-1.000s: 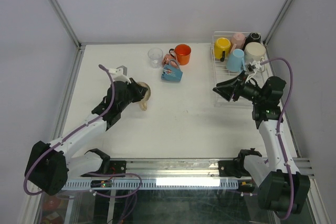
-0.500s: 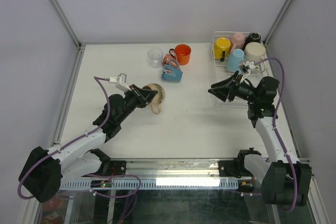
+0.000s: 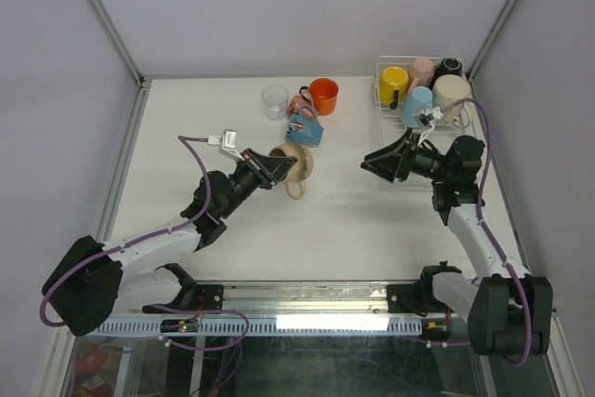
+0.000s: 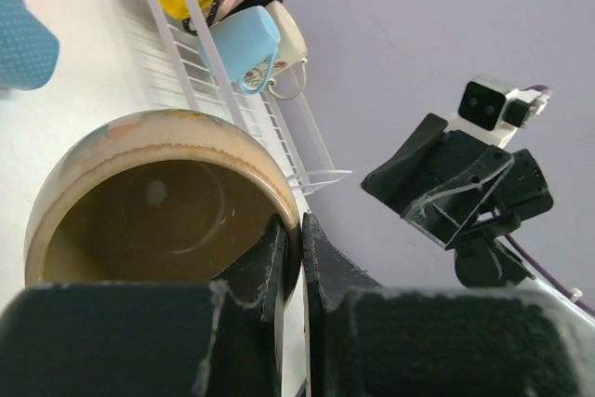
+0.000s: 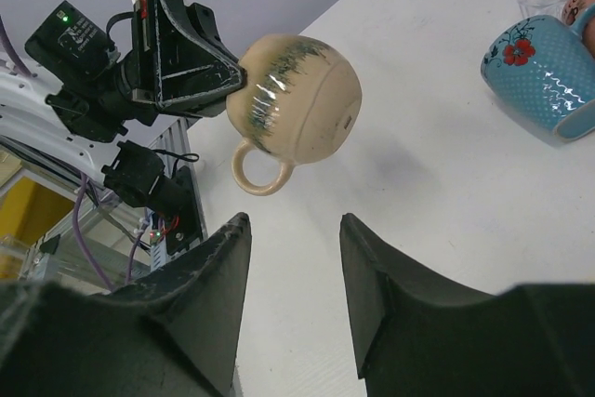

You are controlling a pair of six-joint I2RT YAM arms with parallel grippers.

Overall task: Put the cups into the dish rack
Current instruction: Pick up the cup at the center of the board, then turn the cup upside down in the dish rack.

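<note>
My left gripper [image 3: 277, 165] is shut on the rim of a beige mug [image 3: 297, 167] and holds it above the table's middle, handle hanging down. In the left wrist view the fingers [image 4: 279, 258] pinch the mug's wall [image 4: 139, 192]. My right gripper [image 3: 370, 163] is open and empty, pointing left at the mug with a gap between them. The right wrist view shows the mug [image 5: 297, 109] ahead of its spread jaws [image 5: 295, 225]. The dish rack [image 3: 379, 90] at the back right holds yellow [image 3: 393, 81], pink, black, light blue [image 3: 417, 104] and cream mugs.
A clear glass tumbler [image 3: 275, 99], an orange mug [image 3: 323, 96], a pink mug [image 3: 301, 105] and a blue dotted mug [image 3: 304, 129] lying on its side sit together at the back middle of the table. Walls close in left, right and behind.
My left arm has carried the beige mug to the right, toward the middle. My right gripper has moved left, away from the rack and toward the mug.
</note>
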